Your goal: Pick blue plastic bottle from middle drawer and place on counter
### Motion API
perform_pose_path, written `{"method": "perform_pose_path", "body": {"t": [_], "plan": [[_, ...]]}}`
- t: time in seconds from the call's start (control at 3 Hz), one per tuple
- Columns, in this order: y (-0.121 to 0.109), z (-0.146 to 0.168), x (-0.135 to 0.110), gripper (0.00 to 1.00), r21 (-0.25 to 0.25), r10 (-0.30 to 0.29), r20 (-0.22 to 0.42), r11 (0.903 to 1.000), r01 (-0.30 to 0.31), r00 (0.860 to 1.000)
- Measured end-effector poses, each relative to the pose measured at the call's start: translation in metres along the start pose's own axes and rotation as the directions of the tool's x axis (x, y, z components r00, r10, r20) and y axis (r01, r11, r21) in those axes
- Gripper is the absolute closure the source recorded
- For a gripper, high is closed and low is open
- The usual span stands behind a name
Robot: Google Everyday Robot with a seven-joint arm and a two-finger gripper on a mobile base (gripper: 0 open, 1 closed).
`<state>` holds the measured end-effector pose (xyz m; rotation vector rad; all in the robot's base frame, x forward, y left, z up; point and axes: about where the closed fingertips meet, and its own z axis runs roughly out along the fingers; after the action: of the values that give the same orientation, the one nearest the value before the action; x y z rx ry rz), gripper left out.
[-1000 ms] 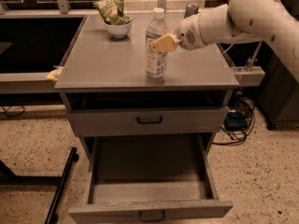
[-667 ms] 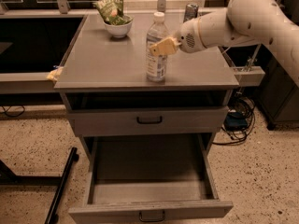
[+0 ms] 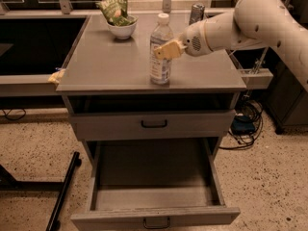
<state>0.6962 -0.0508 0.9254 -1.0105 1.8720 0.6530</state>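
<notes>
The one tan finger [image 3: 169, 49] I can see lies flat across the front of the blue plastic bottle [image 3: 160, 67], just under its shoulder. Its partner is hidden behind the bottle, so the gripper [image 3: 160, 50] looks to be opening around the bottle with the jaws on either side of it. The bottle stands upright on the counter [image 3: 106, 66], white cap on top, set toward the front edge a little right of centre.

From the bottle, the white wrist and arm [image 3: 250, 20] run off toward 2 o'clock and out of the top right corner. At 1 o'clock, near the back edge, a metal drink can [image 3: 196, 12] stands partly hidden behind the wrist. At 11 o'clock sits a white bowl [image 3: 122, 29] with a green snack bag [image 3: 114, 8] propped in it. Out at 9 o'clock a small yellow scrap [image 3: 55, 76] clings to the counter's left edge.

Straight down at 6 o'clock, the upper drawer front [image 3: 106, 127] is pushed in, its black handle centred. Below it the middle drawer [image 3: 154, 177] is pulled well out, showing its grey tray. Black cables [image 3: 246, 125] lie on the speckled floor at 4 o'clock.
</notes>
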Motion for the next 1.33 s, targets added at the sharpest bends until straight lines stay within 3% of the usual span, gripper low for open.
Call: {"method": "perform_pose_path", "body": {"t": [1.0, 1.33], "plan": [[0.0000, 0.0001, 0.0000, 0.10, 0.000, 0.000, 0.000, 1.0000, 0.000, 1.000], [0.0000, 0.0001, 0.0000, 0.00, 0.000, 0.000, 0.000, 1.0000, 0.000, 1.000]]}}
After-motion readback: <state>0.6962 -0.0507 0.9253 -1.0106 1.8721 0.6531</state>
